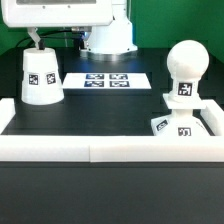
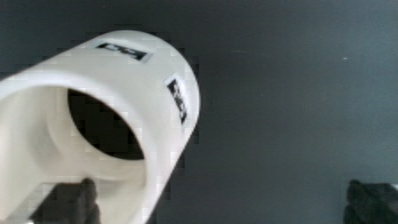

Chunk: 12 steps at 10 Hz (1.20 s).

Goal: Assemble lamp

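Note:
The white cone shade [image 1: 40,77] stands on the black table at the exterior view's left, narrow end up, with a tag on its side. My gripper [image 1: 36,42] hangs right above its top. In the wrist view the shade [image 2: 107,120] shows its dark round opening. The gripper [image 2: 221,203] is open wide: one finger [image 2: 71,203] lies over the shade's rim, the other finger [image 2: 370,202] is well off to the side over bare table. The rounded bulb [image 1: 185,62] stands upright on the flat square base [image 1: 163,124] at the exterior view's right.
The marker board [image 1: 105,80] lies flat at the back middle. A low white wall [image 1: 100,150] runs along the table's front and up both sides. The white robot pedestal [image 1: 108,35] stands behind the marker board.

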### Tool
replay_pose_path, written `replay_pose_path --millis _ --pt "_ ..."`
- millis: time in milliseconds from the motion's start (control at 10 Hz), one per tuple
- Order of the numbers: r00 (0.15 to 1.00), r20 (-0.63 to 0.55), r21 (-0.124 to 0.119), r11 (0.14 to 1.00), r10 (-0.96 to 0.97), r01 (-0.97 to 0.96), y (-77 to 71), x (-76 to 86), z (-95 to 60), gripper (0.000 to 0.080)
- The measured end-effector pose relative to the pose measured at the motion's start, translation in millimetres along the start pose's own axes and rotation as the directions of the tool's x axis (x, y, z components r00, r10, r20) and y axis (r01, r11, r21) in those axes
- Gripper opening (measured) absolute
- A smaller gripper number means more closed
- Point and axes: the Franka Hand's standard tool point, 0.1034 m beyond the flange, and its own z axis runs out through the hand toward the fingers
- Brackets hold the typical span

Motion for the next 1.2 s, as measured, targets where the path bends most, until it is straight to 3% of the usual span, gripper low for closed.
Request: replay_pose_path --millis 600,800,900,1100,1200 --pt "0.999 0.013 -0.02 0.999 -0.032 0.032 5.0 -3.6 18.2 0.0699" --pt "0.999 0.013 -0.02 0.999 -0.033 0.033 4.4 -3.4 18.1 0.0448" --pt "0.999 0.013 -0.02 0.999 -0.033 0.033 4.4 -3.4 18.2 0.0448" --pt "0.999 0.013 -0.02 0.999 -0.033 0.033 4.4 -3.4 18.2 0.0106" --pt "0.999 0.01 -0.02 0.999 -0.034 0.034 4.0 -2.1 17.0 0.0106"
